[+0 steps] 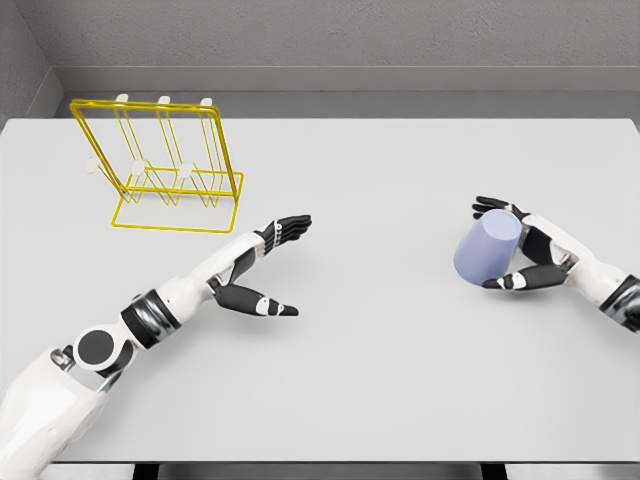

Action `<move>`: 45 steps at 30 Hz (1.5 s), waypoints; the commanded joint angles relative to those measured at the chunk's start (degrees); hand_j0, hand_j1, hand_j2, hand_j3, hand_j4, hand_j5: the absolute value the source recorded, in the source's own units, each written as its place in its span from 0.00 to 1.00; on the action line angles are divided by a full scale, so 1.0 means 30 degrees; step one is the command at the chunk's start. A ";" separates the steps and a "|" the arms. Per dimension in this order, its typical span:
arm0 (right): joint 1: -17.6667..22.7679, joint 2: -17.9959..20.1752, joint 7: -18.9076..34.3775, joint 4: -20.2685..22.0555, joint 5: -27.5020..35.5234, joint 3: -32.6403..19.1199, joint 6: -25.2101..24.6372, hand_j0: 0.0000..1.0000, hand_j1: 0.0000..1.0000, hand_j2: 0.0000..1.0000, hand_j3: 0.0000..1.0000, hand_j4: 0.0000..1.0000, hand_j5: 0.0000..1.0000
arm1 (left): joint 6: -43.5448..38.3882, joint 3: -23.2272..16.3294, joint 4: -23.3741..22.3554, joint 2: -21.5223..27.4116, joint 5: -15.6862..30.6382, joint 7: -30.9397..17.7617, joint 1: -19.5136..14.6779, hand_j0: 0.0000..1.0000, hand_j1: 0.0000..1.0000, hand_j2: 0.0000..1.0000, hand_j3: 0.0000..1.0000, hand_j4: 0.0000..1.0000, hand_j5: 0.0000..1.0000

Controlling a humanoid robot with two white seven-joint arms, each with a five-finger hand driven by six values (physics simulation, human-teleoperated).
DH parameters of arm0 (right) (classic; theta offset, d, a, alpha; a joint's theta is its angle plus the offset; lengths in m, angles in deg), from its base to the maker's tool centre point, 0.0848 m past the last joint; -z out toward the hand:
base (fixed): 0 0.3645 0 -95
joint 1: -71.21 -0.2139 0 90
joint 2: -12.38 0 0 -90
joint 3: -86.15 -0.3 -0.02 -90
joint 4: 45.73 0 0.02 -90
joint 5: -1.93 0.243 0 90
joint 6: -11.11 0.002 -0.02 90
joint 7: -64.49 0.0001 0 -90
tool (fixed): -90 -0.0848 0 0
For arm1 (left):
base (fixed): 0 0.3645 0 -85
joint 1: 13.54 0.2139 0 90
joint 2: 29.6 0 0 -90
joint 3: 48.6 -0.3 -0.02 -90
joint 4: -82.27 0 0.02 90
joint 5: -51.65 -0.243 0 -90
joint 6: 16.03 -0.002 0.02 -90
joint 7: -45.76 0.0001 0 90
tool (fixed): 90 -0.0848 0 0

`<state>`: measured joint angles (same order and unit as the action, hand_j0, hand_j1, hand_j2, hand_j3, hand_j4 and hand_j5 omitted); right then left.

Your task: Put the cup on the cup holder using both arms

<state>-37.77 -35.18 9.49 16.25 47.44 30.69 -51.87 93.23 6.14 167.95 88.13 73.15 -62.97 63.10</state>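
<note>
The right hand [528, 258] curls around the tilted lavender cup [488, 250], fingers above and thumb below, at the right of the grey table [400, 380]. The left hand [262, 268] lies open and empty near the middle, just short of the yellow wire cup holder [160, 165] standing far left.

Bare simulated test room
A plain white bench [380, 330] against flat grey walls [350, 35], all rendered smooth, without any furnishings.
</note>
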 commanded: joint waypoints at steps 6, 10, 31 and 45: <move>0.0000 -0.0025 0.0000 0.0081 0.0122 0.0028 -0.0042 0.96 0.96 0.96 0.96 0.96 0.96 | -0.0005 0.0032 0.0064 0.0043 0.0126 0.0001 0.0117 1.00 1.00 1.00 1.00 1.00 1.00; 0.0000 -0.0025 0.0000 0.0081 0.0151 0.0028 -0.0071 0.91 0.91 0.91 0.91 0.91 0.91 | -0.0005 0.0061 0.0064 0.0102 0.0126 0.0030 0.0146 1.00 1.00 1.00 1.00 1.00 1.00; -0.0234 -0.0289 0.0000 0.0110 0.0122 0.0233 0.0017 0.75 0.75 0.75 0.75 0.75 0.75 | -0.0005 0.0061 0.0035 0.0131 0.0126 0.0030 0.0117 1.00 1.00 1.00 1.00 1.00 1.00; -0.0645 -0.0113 0.0000 0.1370 0.0092 0.0145 0.0398 0.70 0.70 0.70 0.70 0.70 0.70 | -0.0034 0.0061 0.0035 0.0131 0.0126 0.0030 0.0146 1.00 1.00 1.00 1.00 1.00 1.00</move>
<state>-39.71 -35.68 9.48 19.36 47.37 31.21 -50.74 93.19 6.32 168.04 88.48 73.25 -62.89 63.54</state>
